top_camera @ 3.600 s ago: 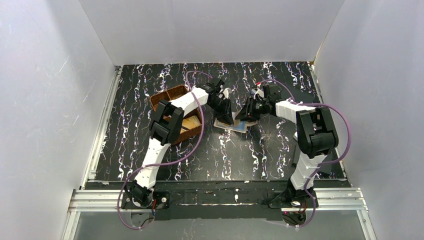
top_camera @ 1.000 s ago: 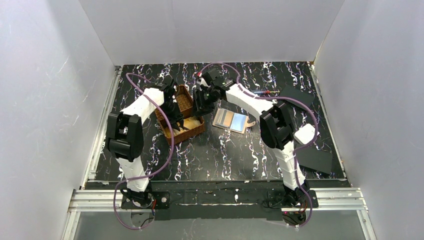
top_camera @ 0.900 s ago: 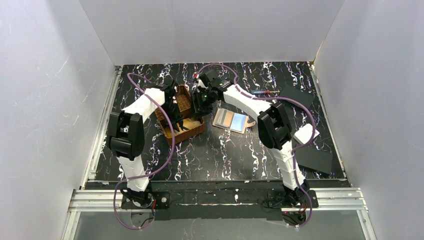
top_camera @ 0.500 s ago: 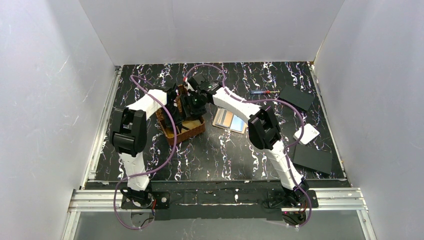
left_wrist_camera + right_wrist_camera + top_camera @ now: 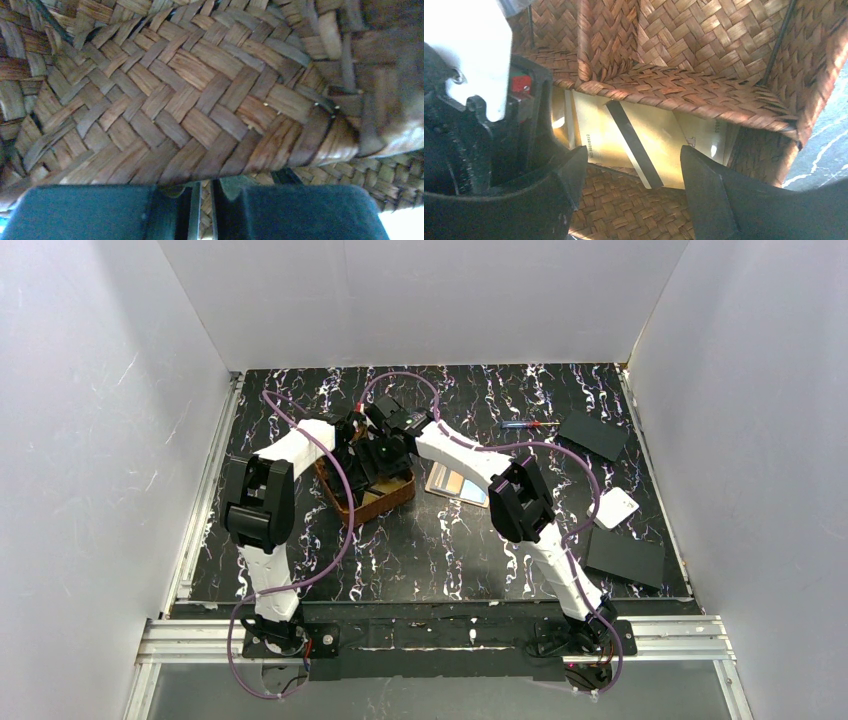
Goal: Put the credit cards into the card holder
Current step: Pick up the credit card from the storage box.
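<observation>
Right hand (image 5: 633, 156): jaws spread wide, empty, hanging over one compartment of the woven tray (image 5: 704, 95).
Left hand (image 5: 201, 210): fingers drawn almost together with only a thin slit between them; weave shows through the slit, and no card is made out there. It is pressed close against the tray's weave.
Credit cards (image 5: 664, 135): gold, at least two overlapping, the top one showing a black stripe. They lie flat on the tray floor beside the divider wall, right under the right hand's gap.
Card holder (image 5: 460, 488): lying open on the worktop (image 5: 450, 550), just right of the tray and partly crossed by the right arm.
Other stock: two black plates (image 5: 593, 434) and (image 5: 625, 557), a white box (image 5: 618, 507), and a slim pen-like item (image 5: 525, 424), all well apart from the tray.
Step in hand: judged to be the pick-up of a card from the tray; no card is being carried to the holder.
Next move calls for: lowering the right hand's fingers to the top card's edges and closing. The cards are thin and flat on the weave, so one fingertip likely has to get under an edge. The left arm crowds the same compartment.
Right wrist view and, in part, top view: the cards and the stripe.
Left wrist view only: the narrow slit between the left fingers.
Top view only: the holder and both arms meeting over the tray, which hide most of its contents.
</observation>
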Controlling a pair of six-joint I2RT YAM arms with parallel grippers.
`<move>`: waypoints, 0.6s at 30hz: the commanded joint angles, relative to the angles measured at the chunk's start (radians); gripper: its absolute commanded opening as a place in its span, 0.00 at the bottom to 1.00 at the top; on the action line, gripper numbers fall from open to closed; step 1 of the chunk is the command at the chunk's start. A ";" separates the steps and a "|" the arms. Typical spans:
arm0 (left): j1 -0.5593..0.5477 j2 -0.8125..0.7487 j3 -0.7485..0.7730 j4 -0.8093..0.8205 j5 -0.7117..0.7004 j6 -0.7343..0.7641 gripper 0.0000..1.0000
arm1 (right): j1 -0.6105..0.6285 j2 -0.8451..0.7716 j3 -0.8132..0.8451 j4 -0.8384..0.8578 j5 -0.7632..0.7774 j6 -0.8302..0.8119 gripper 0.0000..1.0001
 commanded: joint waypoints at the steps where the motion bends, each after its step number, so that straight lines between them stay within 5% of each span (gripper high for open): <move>1: 0.004 0.034 -0.009 -0.007 0.002 -0.008 0.08 | -0.012 0.075 -0.047 -0.090 0.112 -0.064 0.80; 14: 0.005 -0.121 0.064 -0.131 0.075 -0.006 0.17 | 0.006 0.054 -0.098 -0.101 0.132 -0.093 0.86; 18: 0.007 -0.176 0.079 -0.161 0.051 0.000 0.20 | 0.008 0.062 -0.071 -0.116 0.214 -0.120 0.98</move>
